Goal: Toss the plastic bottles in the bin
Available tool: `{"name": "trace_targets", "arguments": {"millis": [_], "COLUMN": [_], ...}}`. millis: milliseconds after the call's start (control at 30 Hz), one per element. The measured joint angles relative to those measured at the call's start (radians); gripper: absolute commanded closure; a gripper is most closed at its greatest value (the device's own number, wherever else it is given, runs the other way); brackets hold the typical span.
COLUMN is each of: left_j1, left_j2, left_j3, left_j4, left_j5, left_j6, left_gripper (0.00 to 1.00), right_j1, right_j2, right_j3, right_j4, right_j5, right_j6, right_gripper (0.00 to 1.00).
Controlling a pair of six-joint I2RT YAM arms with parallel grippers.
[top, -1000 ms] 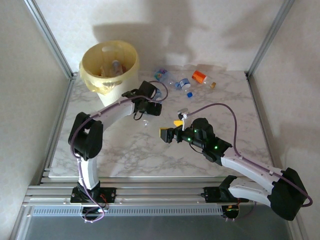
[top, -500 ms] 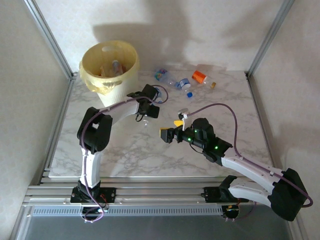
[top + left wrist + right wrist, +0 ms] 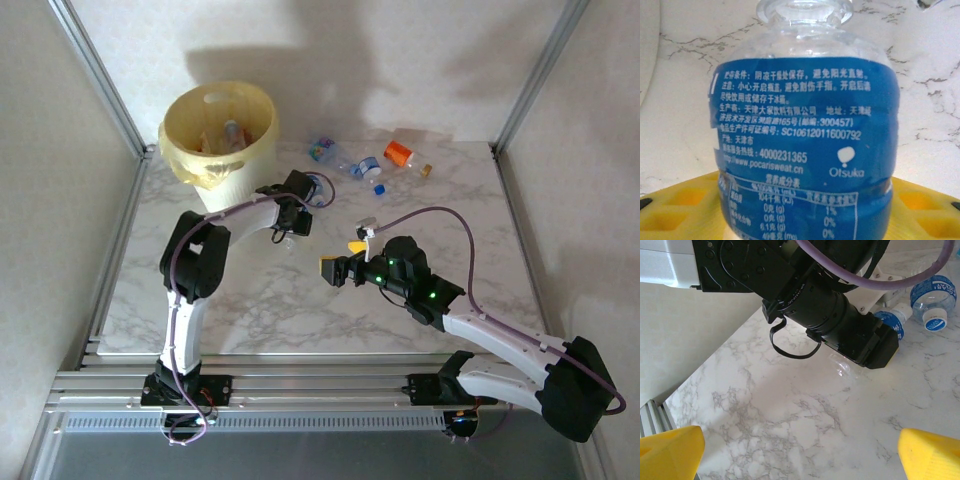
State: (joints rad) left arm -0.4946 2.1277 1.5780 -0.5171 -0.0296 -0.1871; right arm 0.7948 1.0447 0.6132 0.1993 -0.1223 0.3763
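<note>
Left wrist view: a blue-labelled bottle (image 3: 805, 145) is seen between the left tool's (image 3: 805, 200) yellow fingers (image 3: 675, 205); whether it is clenched cannot be told. The right tool (image 3: 800, 452) is spread wide.

Two slim arms in white and black, each ending in a yellow-fingered hand.

The left arm (image 3: 235, 214) and the right arm (image 3: 492, 336) share one build: smooth white tubular shells set between bulky black joint housings, rising from a black base (image 3: 178, 388). A thin purple cable (image 3: 440, 211) runs along the outside of each in loose loops. The right hand (image 3: 341, 257) carries blocky bright-yellow fingers (image 3: 670, 450). The left hand (image 3: 288, 230) has fingers (image 3: 680, 204) of the same yellow, with square hollows moulded into them, behind a round black barrel with a thin black wire loop (image 3: 790, 347) under it. Small green lights (image 3: 432, 294) glow on the right arm's black wrist housing.
</note>
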Motion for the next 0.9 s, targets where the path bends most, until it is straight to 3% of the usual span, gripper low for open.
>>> {"name": "trace_targets", "arguments": {"millis": [333, 900], "left_j1": [-0.003, -0.072], "left_j2": [-0.105, -0.521], "left_j3": [-0.09, -0.127], "left_j4": [0.032, 0.169], "left_j5": [0.034, 0.079], "left_j6": [0.0, -0.009], "left_gripper": [0.53, 0.57], "right_j1": [0.0, 0.0], "right_j2": [0.0, 0.0], "right_j3": [0.0, 0.0], "right_j4": [-0.002, -0.003], "right_j5": [0.019, 0.026], "right_j6": [0.0, -0.008], "right_gripper": [0.01, 0.01]}}
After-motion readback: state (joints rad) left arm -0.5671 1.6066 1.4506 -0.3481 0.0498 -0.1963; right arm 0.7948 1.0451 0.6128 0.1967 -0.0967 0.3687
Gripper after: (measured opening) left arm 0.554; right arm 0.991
